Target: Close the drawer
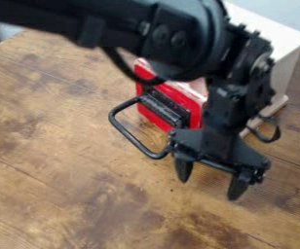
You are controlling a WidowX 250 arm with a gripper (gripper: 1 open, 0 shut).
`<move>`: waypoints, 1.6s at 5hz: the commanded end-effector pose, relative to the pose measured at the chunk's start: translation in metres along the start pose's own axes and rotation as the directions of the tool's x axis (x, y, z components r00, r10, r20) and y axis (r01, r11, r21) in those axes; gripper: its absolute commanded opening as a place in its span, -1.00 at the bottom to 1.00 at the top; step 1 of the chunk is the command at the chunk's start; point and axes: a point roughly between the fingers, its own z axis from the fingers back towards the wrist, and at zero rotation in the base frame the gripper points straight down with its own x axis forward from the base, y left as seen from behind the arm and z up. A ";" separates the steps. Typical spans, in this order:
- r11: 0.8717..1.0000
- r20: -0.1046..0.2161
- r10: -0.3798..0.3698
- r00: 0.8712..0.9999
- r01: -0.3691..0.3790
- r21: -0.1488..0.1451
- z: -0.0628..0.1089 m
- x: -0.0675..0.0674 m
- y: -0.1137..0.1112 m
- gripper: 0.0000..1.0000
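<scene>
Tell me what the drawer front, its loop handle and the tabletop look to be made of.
Drawer: glossy red front, probably plastic or painted; it catches light.
Loop handle: thin black bent wire or rod, likely metal, though coated plastic is possible.
Table: brown wood or wood-look laminate, with visible grain, dark knots and a worn matte finish.

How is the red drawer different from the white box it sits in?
The drawer is glossy red; the cabinet is cream-white. The drawer has a big black wire loop handle on its front; the cabinet shows none. The drawer sticks out towards the wooden table; the cabinet stands behind it. Both look boxy.
</scene>
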 end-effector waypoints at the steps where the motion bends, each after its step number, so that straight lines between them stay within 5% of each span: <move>1: 0.999 0.069 0.051 0.996 -0.050 -0.021 0.026 0.019 -0.001 -1.00; 2: 0.995 0.071 0.103 0.992 -0.102 -0.016 0.013 0.017 0.001 1.00; 4: 0.984 0.054 0.178 0.982 -0.178 -0.006 0.007 0.012 0.003 1.00; 6: 0.973 0.071 0.232 0.970 -0.230 -0.029 0.016 0.009 0.004 1.00; 7: 0.970 0.078 0.242 0.967 -0.240 -0.036 0.019 0.017 -0.001 -1.00; 8: 0.968 0.075 0.250 0.965 -0.249 -0.026 0.018 0.025 -0.006 -1.00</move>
